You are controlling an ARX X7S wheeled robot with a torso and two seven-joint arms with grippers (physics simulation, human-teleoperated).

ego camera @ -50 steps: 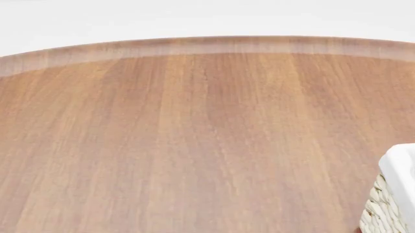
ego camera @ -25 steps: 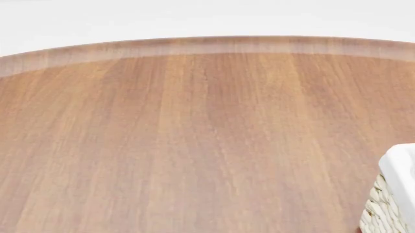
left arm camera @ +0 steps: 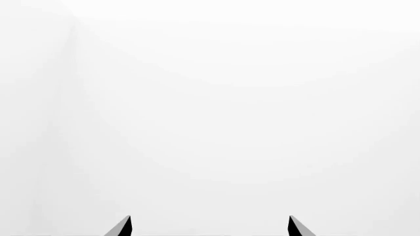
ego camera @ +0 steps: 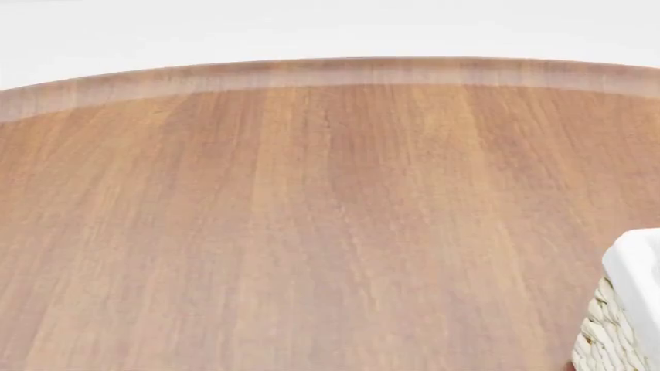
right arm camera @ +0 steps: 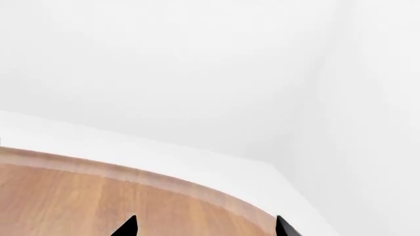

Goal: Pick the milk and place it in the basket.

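Observation:
The milk is out of view in every frame. Only a corner of the basket shows at the head view's lower right edge: cream wicker side with a white cloth liner over its rim. No arm or gripper shows in the head view. My left gripper is open and empty, its two dark fingertips wide apart against blank white. My right gripper is open and empty, its fingertips apart above the wooden table near its curved far edge.
A round brown wooden table fills the head view, its curved far edge against a white floor. The right wrist view shows the same table edge and white walls meeting at a corner.

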